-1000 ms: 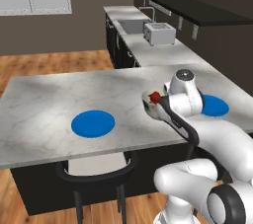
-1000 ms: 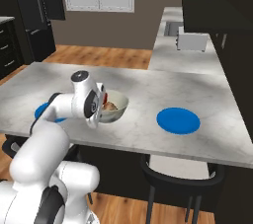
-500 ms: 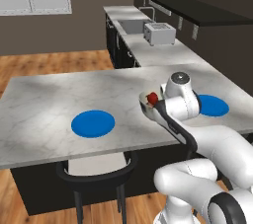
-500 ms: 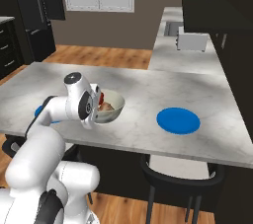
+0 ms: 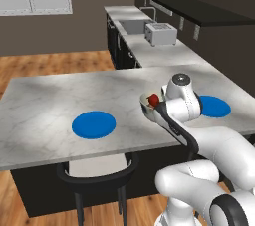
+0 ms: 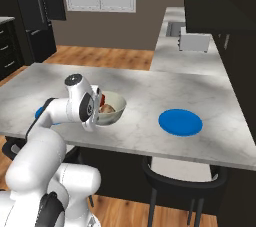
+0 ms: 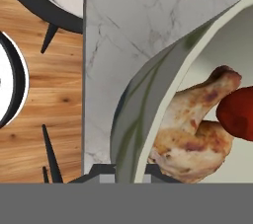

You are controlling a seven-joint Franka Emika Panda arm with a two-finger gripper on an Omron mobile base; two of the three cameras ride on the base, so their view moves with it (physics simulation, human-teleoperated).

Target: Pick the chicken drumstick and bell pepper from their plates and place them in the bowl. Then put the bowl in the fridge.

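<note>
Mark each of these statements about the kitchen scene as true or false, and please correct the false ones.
1. The chicken drumstick lies inside the bowl. True.
2. The bell pepper sits on a blue plate. False: it is in the bowl, next to the drumstick.
3. The gripper is shut on the bowl's rim. True: the hand view shows the rim running down between the finger tips.
4. The blue plate near the chair carries food. False: it is bare.
5. The bowl stands inside the fridge. False: it is at the marble counter, beside the arm.
</note>
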